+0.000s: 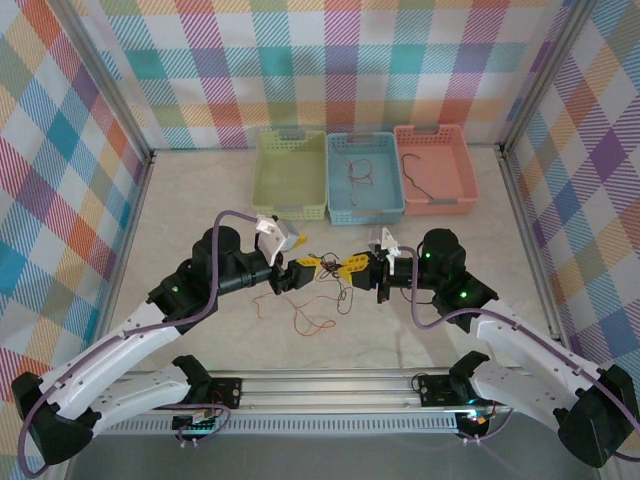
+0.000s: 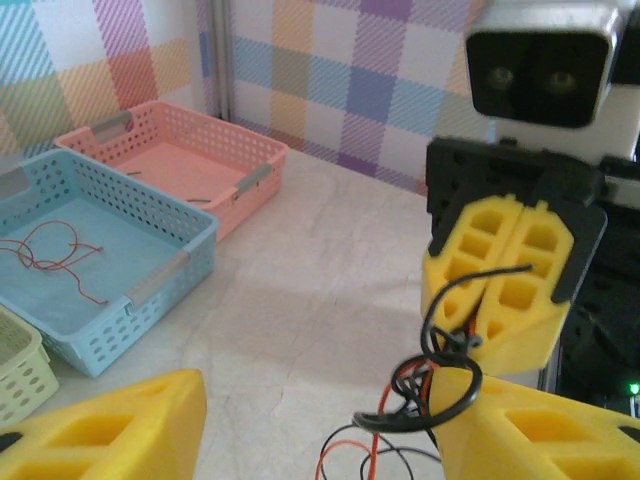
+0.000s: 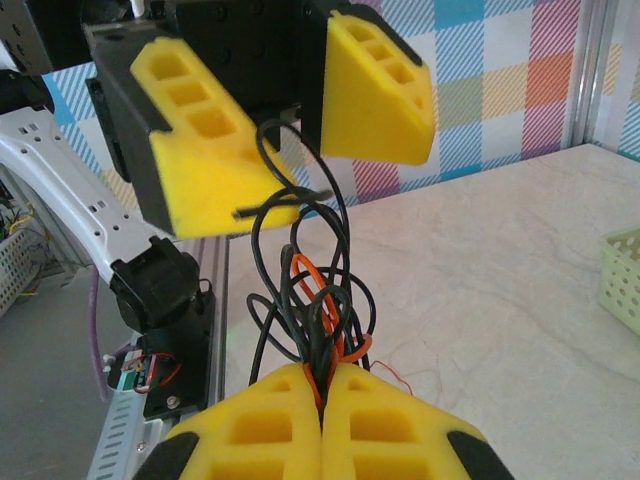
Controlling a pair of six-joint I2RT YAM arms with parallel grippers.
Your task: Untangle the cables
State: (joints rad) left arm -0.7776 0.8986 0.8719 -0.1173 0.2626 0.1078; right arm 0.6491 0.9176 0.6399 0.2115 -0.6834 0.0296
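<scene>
My right gripper (image 3: 321,392) has its jaws clenched on the cables (image 3: 318,300), a knot of black and orange-red strands held up off the worktop (image 1: 200,210) between the two arms. My left gripper (image 1: 312,267) faces it with jaws released and spread wide. A black loop of the knot touches one of its fingers (image 2: 520,430). Loose red ends trail onto the worktop below the knot. At the far side, a red cable (image 2: 50,250) lies in the blue basket (image 2: 160,275), and a black cable (image 1: 420,178) lies in the pink basket (image 1: 440,207).
</scene>
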